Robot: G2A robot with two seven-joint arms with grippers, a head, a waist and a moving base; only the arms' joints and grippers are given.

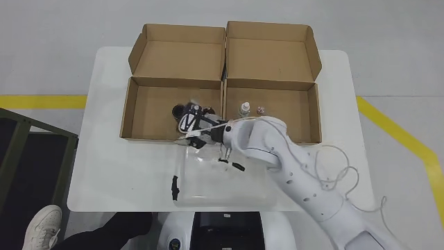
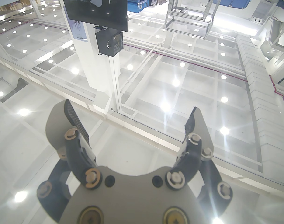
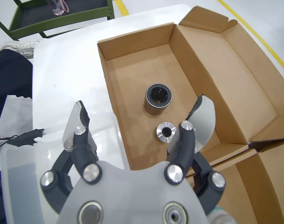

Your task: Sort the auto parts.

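Observation:
Two open cardboard boxes stand side by side on the white table (image 1: 104, 111). The left box (image 1: 149, 111) holds a dark ring-shaped bearing (image 3: 158, 99) standing upright and a small silver bushing (image 3: 166, 132) beside it. My right gripper (image 3: 140, 102) hangs open well above these two parts, near the box's front wall, with nothing between its fingers; from above, this gripper (image 1: 193, 121) shows at the left box's right front corner. The right box (image 1: 298, 114) holds a small white part (image 1: 244, 108) and a tiny pale one (image 1: 261, 110). My left gripper (image 2: 130, 106) is open, empty and pointed at the ceiling.
A clear plastic bin (image 1: 222, 177) sits on the table in front of the boxes, with a black piece (image 1: 175, 187) at its left edge. A green cart (image 3: 62, 8) with a pink bottle stands off the table's left side. A person's shoe (image 1: 41, 226) is on the floor there.

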